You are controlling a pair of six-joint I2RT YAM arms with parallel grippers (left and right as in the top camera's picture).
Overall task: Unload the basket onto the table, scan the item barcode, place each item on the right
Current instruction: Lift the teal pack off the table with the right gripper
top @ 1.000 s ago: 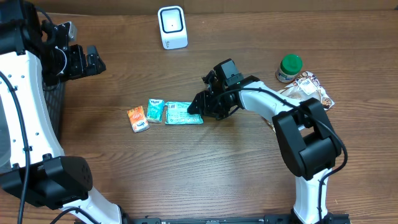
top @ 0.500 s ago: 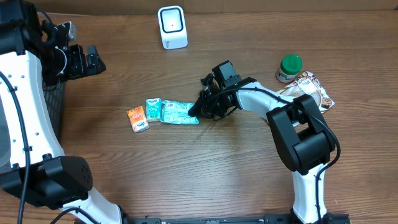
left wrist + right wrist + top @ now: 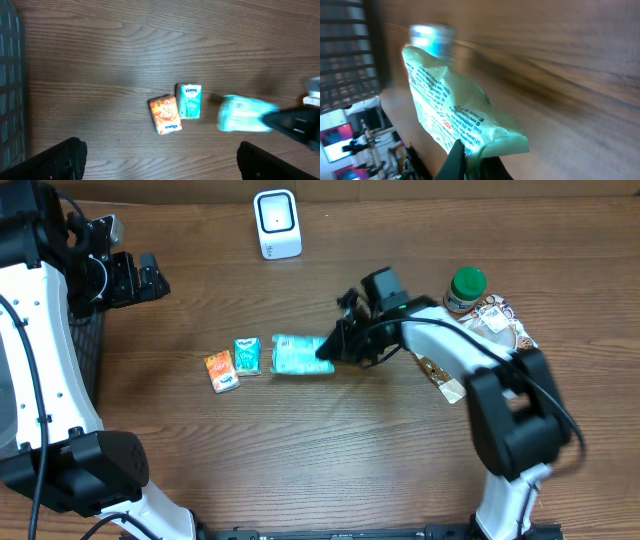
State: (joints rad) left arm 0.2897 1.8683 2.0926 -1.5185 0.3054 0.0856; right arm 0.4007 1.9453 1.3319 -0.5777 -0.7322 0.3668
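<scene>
My right fingers [image 3: 454, 162] pinch the mint-green plastic packet [image 3: 298, 355] by its edge, mid-desk; left fingers [image 3: 62, 159] spread wide near the desk's left edge.

**Small teal pack** [image 3: 189, 101], touching the orange pack [image 3: 164, 114]: the brand name "Kleenex" stands at its top end.
**Orange pack:** its printing is too small to read.
**Pale green packet** [image 3: 455, 115], farther from the orange pack: lines of fine print, blurred and illegible.
</scene>
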